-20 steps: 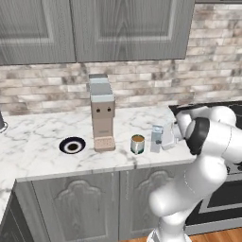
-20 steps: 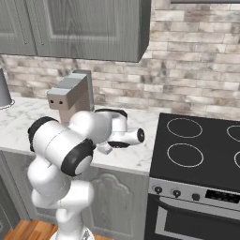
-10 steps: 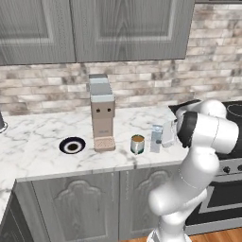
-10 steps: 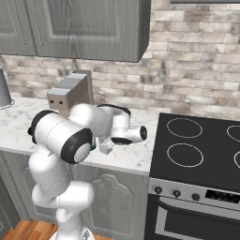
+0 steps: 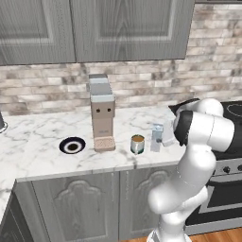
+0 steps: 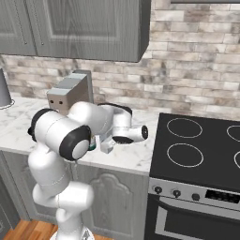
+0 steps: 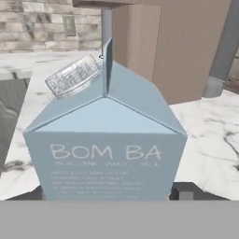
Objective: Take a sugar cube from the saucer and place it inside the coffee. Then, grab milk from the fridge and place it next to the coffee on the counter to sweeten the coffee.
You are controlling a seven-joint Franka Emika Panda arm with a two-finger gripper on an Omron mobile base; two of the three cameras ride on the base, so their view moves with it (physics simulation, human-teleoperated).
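The milk (image 5: 157, 137), a pale blue-grey gabled carton, stands upright on the white marble counter (image 5: 42, 142), just right of the coffee (image 5: 137, 144), a small silver mug with brown liquid. My gripper (image 5: 162, 138) reaches the carton from the right but is not holding it. In the hand view the milk (image 7: 105, 140) looms close, and the gripper (image 7: 113, 192) has a dark fingertip (image 7: 184, 191) at each lower side. The navy-rimmed saucer (image 5: 72, 145) lies left of the coffee machine with a small brownish lump at its middle. The gripper (image 6: 105, 144) shows past my elbow.
The tall beige coffee machine (image 5: 102, 113) stands between saucer and mug, close behind them. A black stove (image 6: 197, 150) adjoins the counter on the right. Grey wall cabinets (image 5: 94, 28) hang overhead. A grey vessel (image 6: 3, 89) sits at the far left.
My elbow and forearm have swung slightly. The hand, the milk carton and the mug are in the same spots on the counter.
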